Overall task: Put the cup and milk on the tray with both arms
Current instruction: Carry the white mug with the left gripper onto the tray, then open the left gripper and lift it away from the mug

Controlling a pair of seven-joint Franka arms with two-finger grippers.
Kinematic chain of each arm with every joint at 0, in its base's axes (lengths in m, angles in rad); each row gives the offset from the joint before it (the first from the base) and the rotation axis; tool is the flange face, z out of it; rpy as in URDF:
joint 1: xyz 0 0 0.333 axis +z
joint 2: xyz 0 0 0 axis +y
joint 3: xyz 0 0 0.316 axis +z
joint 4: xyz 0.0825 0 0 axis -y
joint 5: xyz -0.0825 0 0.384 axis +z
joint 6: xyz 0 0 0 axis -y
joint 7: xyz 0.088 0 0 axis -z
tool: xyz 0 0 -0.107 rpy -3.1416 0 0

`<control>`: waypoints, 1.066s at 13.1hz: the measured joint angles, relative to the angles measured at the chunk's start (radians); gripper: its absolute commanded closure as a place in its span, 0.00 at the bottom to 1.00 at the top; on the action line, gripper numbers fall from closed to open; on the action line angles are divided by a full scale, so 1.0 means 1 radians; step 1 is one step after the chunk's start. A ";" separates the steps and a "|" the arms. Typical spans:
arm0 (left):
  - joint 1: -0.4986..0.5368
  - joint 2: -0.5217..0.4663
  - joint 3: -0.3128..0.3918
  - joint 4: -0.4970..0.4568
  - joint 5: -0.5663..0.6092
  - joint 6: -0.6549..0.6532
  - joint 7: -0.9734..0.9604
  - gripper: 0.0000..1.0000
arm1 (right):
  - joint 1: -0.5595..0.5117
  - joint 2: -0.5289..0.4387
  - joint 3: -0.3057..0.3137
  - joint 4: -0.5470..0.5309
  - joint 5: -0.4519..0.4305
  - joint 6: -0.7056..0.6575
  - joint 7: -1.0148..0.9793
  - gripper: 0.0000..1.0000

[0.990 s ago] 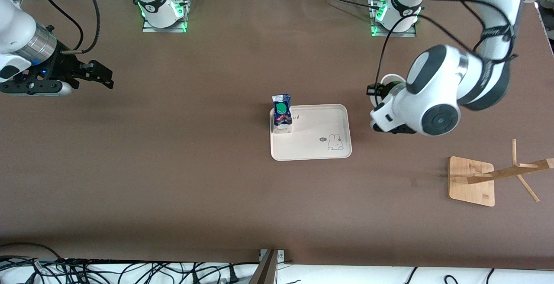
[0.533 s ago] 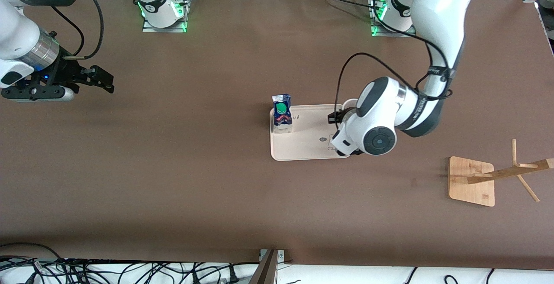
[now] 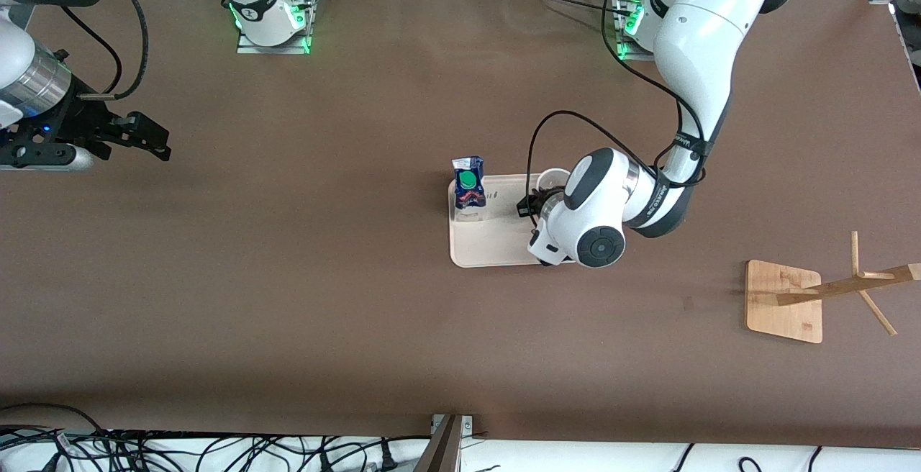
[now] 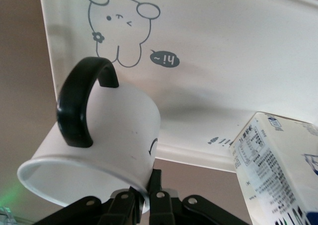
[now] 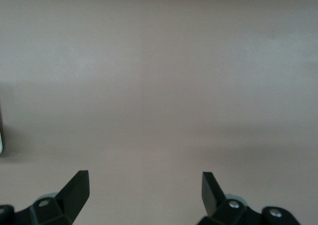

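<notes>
The cream tray [image 3: 496,249] lies mid-table. The milk [image 3: 468,188], a blue and white carton with a green cap, stands upright on the tray's corner toward the right arm's end. My left gripper [image 4: 146,197] is shut on the rim of the white cup [image 4: 99,150] and holds it tilted over the tray [image 4: 238,46], black handle up. In the front view only the cup's rim [image 3: 552,178] shows past the left wrist. The milk also shows in the left wrist view [image 4: 278,170]. My right gripper [image 3: 147,137] is open and empty, over bare table at the right arm's end.
A wooden stand [image 3: 784,301] with a slanted post and pegs sits toward the left arm's end, nearer the front camera. Cables lie along the table's front edge [image 3: 216,450]. The arm bases [image 3: 270,15] stand at the back edge.
My left arm has carried the cup from beside the tray to over it, toward the milk. My right gripper has drifted a little farther toward its own end of the table.
</notes>
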 measured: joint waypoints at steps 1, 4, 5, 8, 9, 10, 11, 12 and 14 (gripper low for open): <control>0.000 0.008 0.000 0.000 0.000 0.010 0.000 1.00 | -0.001 0.001 0.000 0.003 0.000 0.003 0.000 0.00; -0.005 0.021 -0.001 0.000 -0.001 0.032 -0.022 0.54 | -0.002 0.011 -0.001 0.007 0.000 0.007 0.000 0.00; -0.006 0.021 -0.001 0.000 -0.001 0.032 -0.033 0.01 | -0.002 0.013 -0.001 0.007 0.000 0.008 0.000 0.00; -0.006 0.023 0.000 0.000 -0.001 0.035 -0.036 0.00 | -0.003 0.014 -0.002 0.008 0.000 0.009 0.000 0.00; -0.006 0.023 0.000 0.001 -0.001 0.035 -0.036 0.00 | -0.003 0.014 -0.002 0.008 0.000 0.009 0.000 0.00; -0.005 0.023 0.001 0.003 -0.001 0.032 -0.036 0.00 | -0.003 0.014 -0.002 0.008 0.000 0.009 0.000 0.00; -0.004 0.022 0.001 0.009 -0.001 0.020 -0.035 0.00 | -0.003 0.014 -0.002 0.008 0.000 0.009 0.001 0.00; -0.003 0.019 0.001 0.018 -0.001 -0.004 -0.031 0.00 | -0.003 0.014 -0.002 0.008 0.000 0.009 0.001 0.00; 0.000 0.002 0.005 0.042 -0.001 -0.067 0.003 0.00 | -0.003 0.014 -0.002 0.008 0.000 0.009 0.001 0.00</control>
